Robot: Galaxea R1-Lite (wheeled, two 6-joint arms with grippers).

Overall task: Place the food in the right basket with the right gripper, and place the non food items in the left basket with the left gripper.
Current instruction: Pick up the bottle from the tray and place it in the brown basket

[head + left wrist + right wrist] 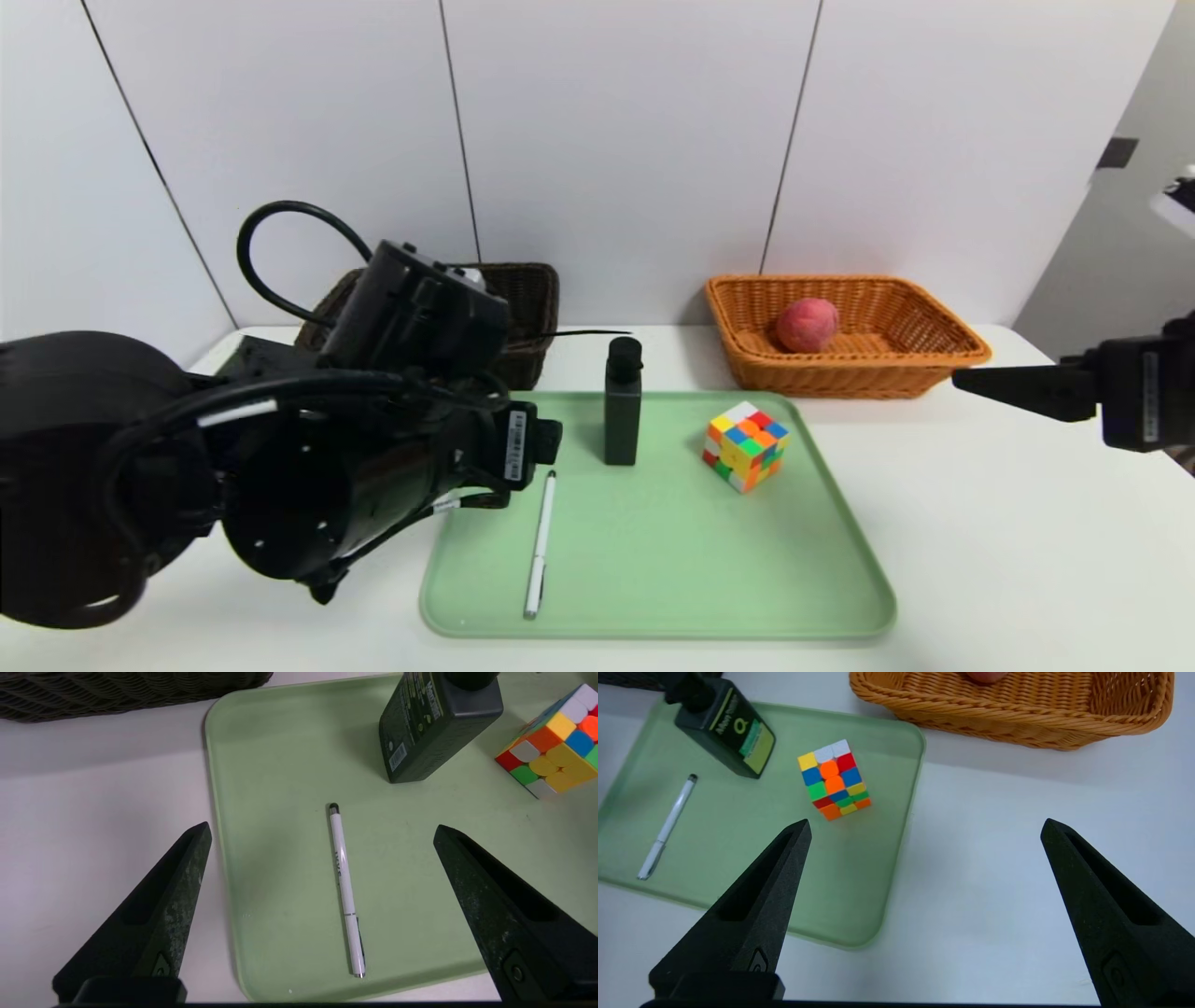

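On white surface (980,523): green tray (653,579) holds black bottle (623,403) upright, puzzle cube (745,445) beside it, pen (540,544) lying flat near tray's left edge. Peach-like fruit (807,325) sits inside orange basket (920,369), right of tray. Dark basket (532,308) behind tray's left corner. Left tool (322,833) above pen, fingers wide, holding nothing. Right tool (924,828) over bare surface right of tray, fingers wide, holding nothing.

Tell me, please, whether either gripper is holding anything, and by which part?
Nothing is held: the left gripper and the right gripper are both open and empty.
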